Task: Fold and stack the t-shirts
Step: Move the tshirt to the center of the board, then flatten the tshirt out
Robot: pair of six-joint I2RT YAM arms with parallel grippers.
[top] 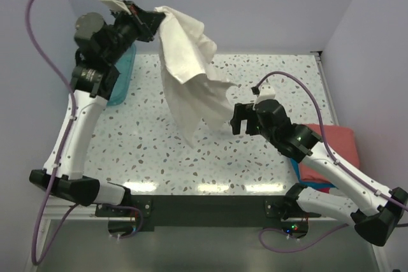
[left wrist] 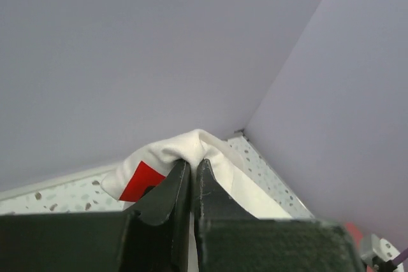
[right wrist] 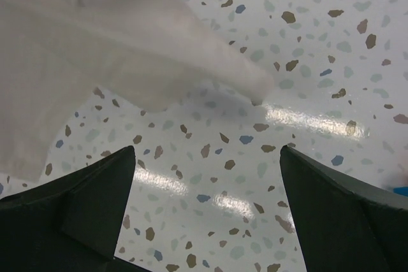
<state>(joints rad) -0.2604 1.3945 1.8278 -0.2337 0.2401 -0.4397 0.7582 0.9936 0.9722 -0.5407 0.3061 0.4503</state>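
My left gripper (top: pixel 152 18) is raised high at the back left and shut on the cream-white t-shirt (top: pixel 189 71), which hangs down from it over the table. In the left wrist view the jaws pinch a fold of the shirt (left wrist: pixel 191 148), and a red printed mark (left wrist: pixel 139 183) shows. My right gripper (top: pixel 240 119) is open and empty beside the shirt's lower right edge, not touching it. In the right wrist view the blurred shirt (right wrist: pixel 95 49) hangs above the open fingers (right wrist: pixel 95 202). The salmon-red t-shirt (top: pixel 335 148) lies at the right edge over a blue one (top: pixel 315 186).
A teal plastic tub (top: pixel 122 78) stands at the left behind my left arm. The speckled table (top: pixel 159 157) lies under the hanging shirt. Grey walls close the back and both sides.
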